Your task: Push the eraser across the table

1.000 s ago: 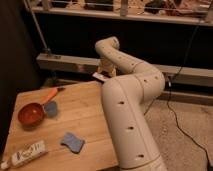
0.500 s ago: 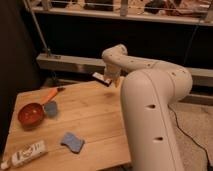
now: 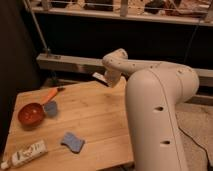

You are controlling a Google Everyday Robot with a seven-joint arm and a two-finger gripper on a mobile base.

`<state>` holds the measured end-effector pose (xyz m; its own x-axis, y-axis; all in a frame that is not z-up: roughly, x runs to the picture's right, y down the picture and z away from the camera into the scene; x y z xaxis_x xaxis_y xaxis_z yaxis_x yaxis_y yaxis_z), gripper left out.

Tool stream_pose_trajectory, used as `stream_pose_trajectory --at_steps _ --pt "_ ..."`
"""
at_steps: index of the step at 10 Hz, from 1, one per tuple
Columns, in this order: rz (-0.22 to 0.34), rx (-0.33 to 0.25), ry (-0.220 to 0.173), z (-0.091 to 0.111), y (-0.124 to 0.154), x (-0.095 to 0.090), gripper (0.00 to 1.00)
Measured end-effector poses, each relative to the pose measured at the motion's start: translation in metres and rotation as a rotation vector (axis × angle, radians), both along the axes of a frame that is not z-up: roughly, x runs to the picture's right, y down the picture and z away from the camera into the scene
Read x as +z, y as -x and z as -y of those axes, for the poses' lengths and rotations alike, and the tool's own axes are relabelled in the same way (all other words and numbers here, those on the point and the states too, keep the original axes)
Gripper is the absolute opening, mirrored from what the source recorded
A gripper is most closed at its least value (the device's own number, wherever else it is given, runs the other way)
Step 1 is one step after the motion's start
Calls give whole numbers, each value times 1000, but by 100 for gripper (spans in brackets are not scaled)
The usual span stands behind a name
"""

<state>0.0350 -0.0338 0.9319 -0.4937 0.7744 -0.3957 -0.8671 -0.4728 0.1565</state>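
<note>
Little has moved: gripper point(image 3: 107, 82), grip state untellable, hangs beside eraser point(image 3: 99, 76) at 12 o'clock on desk point(image 3: 95, 125); an outward shove risks dropping it.

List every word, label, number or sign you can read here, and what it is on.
Nothing can be read.
Tube: its label has print, too blurred to read.
Bowl, sponge, arm: no text visible.
Gripper, at the far edge of the table: no marking visible.
</note>
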Motion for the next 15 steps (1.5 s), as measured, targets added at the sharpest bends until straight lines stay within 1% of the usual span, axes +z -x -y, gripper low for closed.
stream_pose_trajectory --at_steps 3,6,8,13,15 --pt "3 32 -20 3 -4 15 0" --pt "5 62 -28 3 -13 27 0" --pt "10 64 -31 4 -17 35 0" --pt "25 48 -35 13 -14 55 0" --pt "23 40 -29 13 -15 61 0"
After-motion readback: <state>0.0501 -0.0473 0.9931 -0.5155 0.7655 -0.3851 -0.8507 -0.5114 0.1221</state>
